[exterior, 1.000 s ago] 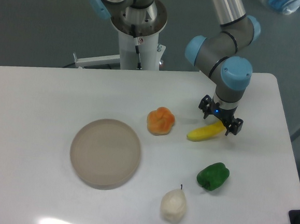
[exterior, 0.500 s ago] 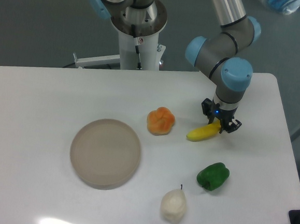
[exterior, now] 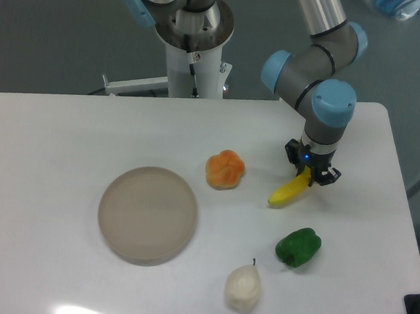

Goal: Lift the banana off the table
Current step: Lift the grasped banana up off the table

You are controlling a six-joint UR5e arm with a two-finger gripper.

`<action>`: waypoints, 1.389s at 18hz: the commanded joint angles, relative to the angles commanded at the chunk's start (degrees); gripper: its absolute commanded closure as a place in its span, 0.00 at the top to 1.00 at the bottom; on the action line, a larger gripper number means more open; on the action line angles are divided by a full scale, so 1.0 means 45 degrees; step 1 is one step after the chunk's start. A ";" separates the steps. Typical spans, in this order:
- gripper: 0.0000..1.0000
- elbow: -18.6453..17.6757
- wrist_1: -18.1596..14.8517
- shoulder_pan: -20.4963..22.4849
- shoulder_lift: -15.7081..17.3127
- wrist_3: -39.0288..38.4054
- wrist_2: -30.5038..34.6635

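Camera view: gripper (exterior: pixel 312 170) clamped on banana (exterior: pixel 290 192).
Fingers closed on the upper right end, yellow fruit tilted down-left, low over the white table (exterior: pixel 66 131); between orange fruit (exterior: pixel 225 169) and green pepper (exterior: pixel 298 246); beige plate (exterior: pixel 148 213) well off left.
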 joint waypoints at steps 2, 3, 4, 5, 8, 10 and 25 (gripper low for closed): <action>0.32 0.0703 -0.0254 -0.0468 0.0039 0.0000 0.0000; 0.32 0.1034 -0.0409 -0.0644 0.0039 -0.0019 0.0000; 0.32 0.1366 -0.0643 -0.0800 0.0039 -0.0039 -0.0019; 0.32 0.1872 -0.1032 -0.0957 0.0078 -0.0039 -0.0019; 0.32 0.2929 -0.1776 -0.1250 0.0059 -0.0058 -0.0019; 0.32 0.3496 -0.2128 -0.1387 -0.0039 -0.0078 0.0000; 0.32 0.4495 -0.2657 -0.1446 -0.0176 -0.0566 -0.0078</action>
